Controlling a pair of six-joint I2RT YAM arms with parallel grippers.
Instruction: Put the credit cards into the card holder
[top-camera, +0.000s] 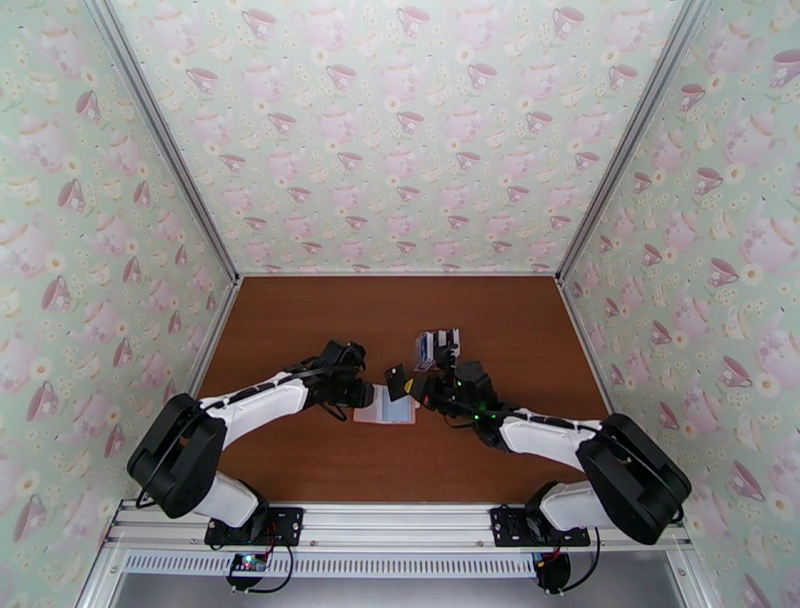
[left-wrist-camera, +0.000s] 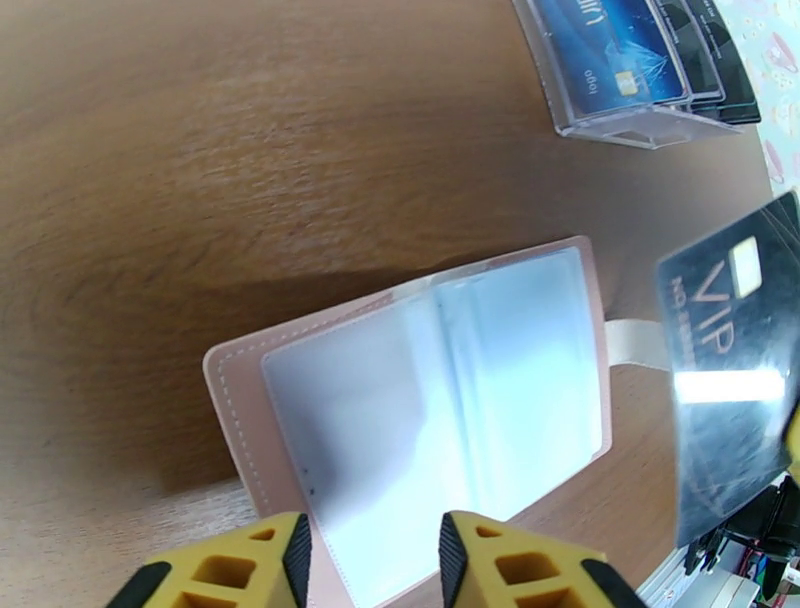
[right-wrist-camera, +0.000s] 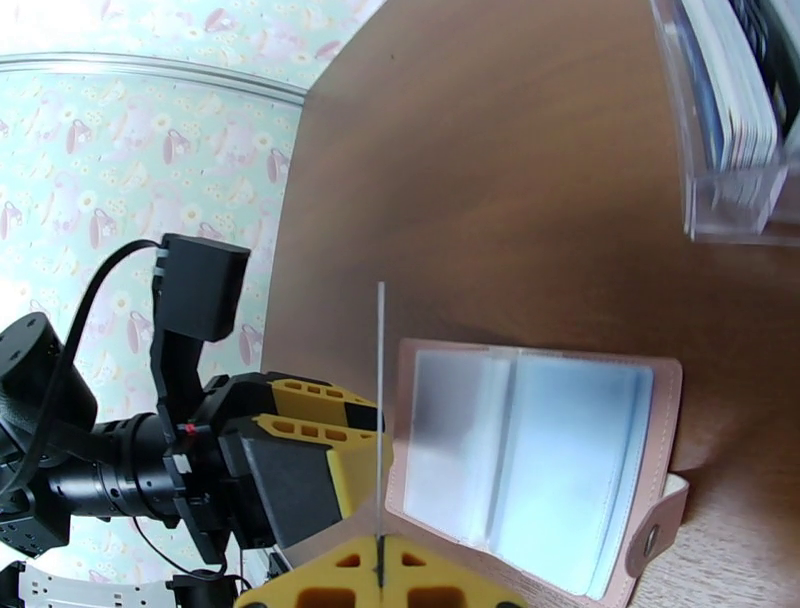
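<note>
Pink card holder (left-wrist-camera: 238, 395) lies open and flat on the wooden table (left-wrist-camera: 250, 150), the left gripper (left-wrist-camera: 375, 560) at its edge with jaws narrowly apart. Near its snap tab (left-wrist-camera: 635, 345) the right gripper (right-wrist-camera: 380, 560) pinches a black VIP card (left-wrist-camera: 730, 370): light, stiff, slick; probably best gripped by one short end.

A robot test booth: teacup-patterned wall panels (top-camera: 400, 130) on aluminium framing (top-camera: 165, 140) around a brown tabletop (top-camera: 330, 470).

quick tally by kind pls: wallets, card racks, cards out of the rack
pink card holder: 1
clear card rack: 1
cards out of the rack: 1, the black card in the right gripper
total: 3
</note>
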